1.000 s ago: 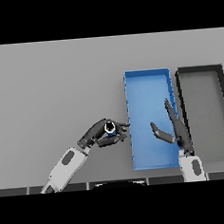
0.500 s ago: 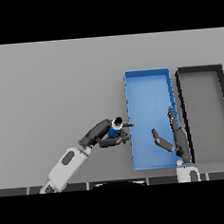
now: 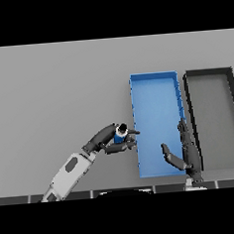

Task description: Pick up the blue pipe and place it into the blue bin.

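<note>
A short blue pipe (image 3: 120, 136) with a dark open end sits inside my left hand (image 3: 111, 141), whose fingers and thumb curl round it. That hand hangs just left of the blue bin (image 3: 154, 86), its fingertips touching or overlapping the bin's left wall. The bin is a long rectangular tray with nothing inside it. Over the bin's lower right corner my right hand (image 3: 185, 153) stands with straight fingers pointing up, holding nothing.
A dark grey bin (image 3: 207, 74) of the same shape lies directly right of the blue bin, their walls almost touching. The grey table (image 3: 57, 94) stretches to the left and far side of both bins.
My left hand has stayed nearly in place by the blue bin's left wall, the blue pipe shifting only slightly in it. The right hand has drawn back toward the lower edge.
</note>
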Controlling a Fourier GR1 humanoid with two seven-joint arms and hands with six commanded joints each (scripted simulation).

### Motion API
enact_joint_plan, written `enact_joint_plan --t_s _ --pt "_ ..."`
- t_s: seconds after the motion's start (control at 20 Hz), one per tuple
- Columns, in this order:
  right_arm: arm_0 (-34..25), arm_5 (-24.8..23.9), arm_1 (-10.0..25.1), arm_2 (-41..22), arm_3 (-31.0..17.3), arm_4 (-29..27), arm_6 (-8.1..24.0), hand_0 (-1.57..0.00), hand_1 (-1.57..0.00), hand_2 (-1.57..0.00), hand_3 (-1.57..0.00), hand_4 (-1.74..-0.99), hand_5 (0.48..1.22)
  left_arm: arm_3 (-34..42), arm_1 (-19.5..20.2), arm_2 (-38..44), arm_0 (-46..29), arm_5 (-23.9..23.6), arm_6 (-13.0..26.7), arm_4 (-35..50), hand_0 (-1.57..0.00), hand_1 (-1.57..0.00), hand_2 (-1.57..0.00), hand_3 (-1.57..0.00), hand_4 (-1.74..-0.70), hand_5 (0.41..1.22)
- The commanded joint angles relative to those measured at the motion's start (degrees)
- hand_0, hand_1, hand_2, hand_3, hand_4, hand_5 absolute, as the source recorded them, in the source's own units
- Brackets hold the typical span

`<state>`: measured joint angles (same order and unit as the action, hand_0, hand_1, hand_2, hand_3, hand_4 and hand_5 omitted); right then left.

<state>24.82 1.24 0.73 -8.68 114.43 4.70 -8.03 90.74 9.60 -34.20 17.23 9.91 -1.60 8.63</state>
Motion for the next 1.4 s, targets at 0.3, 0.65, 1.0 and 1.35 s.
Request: enact_joint_plan --t_s 0.3,0.65,1.0,1.35 --pt "-8.7 10.4 8.9 -3.9 7.3 -5.8 18.2 0.00 0.00 0.00 0.00 -1.286 0.520 -0.8 -0.3 0.4 0.5 0.7 -0.1 -0.5 -1.57 -1.57 -1.57 -1.44 -1.73 1.221" --pt "-23.9 15.9 11.3 -7.6 8.6 -9.4 28.7 0.00 0.00 0.00 0.00 -1.300 0.529 -1.1 -0.1 0.4 0.3 0.5 -0.3 -1.5 -1.57 -1.57 -1.57 -1.44 -1.73 1.221" --pt "-38.1 18.8 9.9 -10.4 5.1 -13.0 32.3 0.00 0.00 0.00 0.00 -1.251 0.535 -2.5 -1.2 0.9 1.1 2.2 -1.6 -0.5 -1.57 -1.57 -1.57 -1.48 -1.73 1.221" --pt "-45.7 18.8 5.8 -11.8 -1.8 -12.7 36.8 0.00 0.00 -0.02 0.00 -1.225 0.511 -1.8 -0.2 1.7 0.4 4.2 -0.9 0.9 -1.57 -1.57 -1.57 -1.50 -1.73 1.221"
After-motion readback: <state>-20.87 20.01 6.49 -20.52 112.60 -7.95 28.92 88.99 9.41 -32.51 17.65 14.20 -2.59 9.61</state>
